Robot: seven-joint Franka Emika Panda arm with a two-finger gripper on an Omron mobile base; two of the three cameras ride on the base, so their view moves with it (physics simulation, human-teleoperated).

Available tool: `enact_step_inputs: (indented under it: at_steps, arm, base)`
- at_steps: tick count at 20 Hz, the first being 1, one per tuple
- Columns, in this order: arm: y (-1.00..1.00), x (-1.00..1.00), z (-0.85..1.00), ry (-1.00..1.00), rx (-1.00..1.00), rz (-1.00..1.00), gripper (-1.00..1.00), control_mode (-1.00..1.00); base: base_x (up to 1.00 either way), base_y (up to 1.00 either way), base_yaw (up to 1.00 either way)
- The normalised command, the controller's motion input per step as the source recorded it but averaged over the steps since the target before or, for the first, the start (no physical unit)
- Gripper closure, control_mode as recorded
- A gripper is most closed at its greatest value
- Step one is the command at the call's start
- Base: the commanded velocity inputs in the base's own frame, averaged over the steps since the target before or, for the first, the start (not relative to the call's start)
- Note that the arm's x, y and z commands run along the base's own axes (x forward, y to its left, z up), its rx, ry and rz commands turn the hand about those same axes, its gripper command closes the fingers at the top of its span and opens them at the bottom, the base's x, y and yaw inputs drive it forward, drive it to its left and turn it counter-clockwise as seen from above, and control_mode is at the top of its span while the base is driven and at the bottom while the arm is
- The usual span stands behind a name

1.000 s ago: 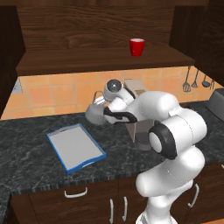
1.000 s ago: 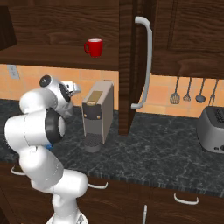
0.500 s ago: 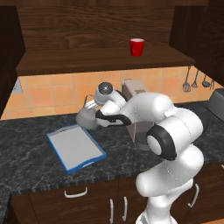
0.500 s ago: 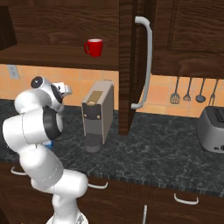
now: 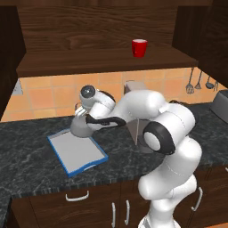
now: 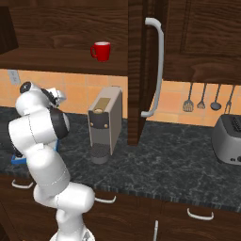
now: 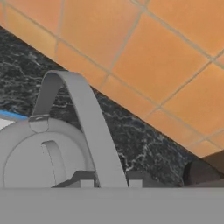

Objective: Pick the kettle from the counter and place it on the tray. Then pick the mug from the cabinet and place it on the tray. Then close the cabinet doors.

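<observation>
Since a second ago the arm has swung left and carried the kettle (image 5: 80, 128) with it, from up by the coffee machine (image 5: 136, 111) over to the back corner of the tray (image 5: 75, 153). Going left to right in the left base view: the blue-rimmed tray lies flat on the dark marbled worktop (image 5: 26, 160), and the grey kettle sits at its far corner, touching it or just above it, honestly can't tell which. The gripper (image 5: 84, 116) comes in at a slant to the kettle's handle. In the hand view the arched handle (image 7: 83, 118) runs up between the two fingertips (image 7: 133, 177), so the gripper looks clamped on that handle, with the round lid (image 7: 41, 153) below and a sliver of blue rim at the left edge. Further right, the boxy coffee machine stands behind the robot's forearm, and the red mug (image 5: 139, 47) is up on the cabinet (image 5: 107, 60) shelf, well apart from everything else. From the right base view the cabinet door (image 6: 141, 70) with its long silver bar handle (image 6: 157, 66) hangs open, and a toaster (image 6: 228, 139) sits at the far right with utensils (image 6: 207, 96) on the wall behind.
</observation>
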Motion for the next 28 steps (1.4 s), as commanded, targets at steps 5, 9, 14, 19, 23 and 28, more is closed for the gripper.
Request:
enact_step_inputs:
  at_steps: [5,9,14,19,23,28]
  arm:
    - [0.59,0.00,-0.36,0.00,-0.14,0.06,1.00,-1.00]
    - [0.58,0.00,-0.37,0.00,-0.07,0.08,1.00,-1.00]
    - [0.41,0.03,-0.20,0.00,-0.03,0.06,1.00,-1.00]
    - [0.11,-0.07,-0.04,-0.03,0.00,0.05,1.00,-1.00]
    - [-0.08,-0.01,-0.28,-0.07,0.00,0.06,1.00,-1.00]
    - [-0.18,0.10,-0.28,-0.08,0.00,0.11,1.00,-1.00]
  base:
    - [0.00,0.00,0.00]
    - [0.00,0.00,0.00]
    - [0.00,0.00,0.00]
    - [0.00,0.00,0.00]
    - [0.00,0.00,0.00]
    - [0.00,0.00,0.00]
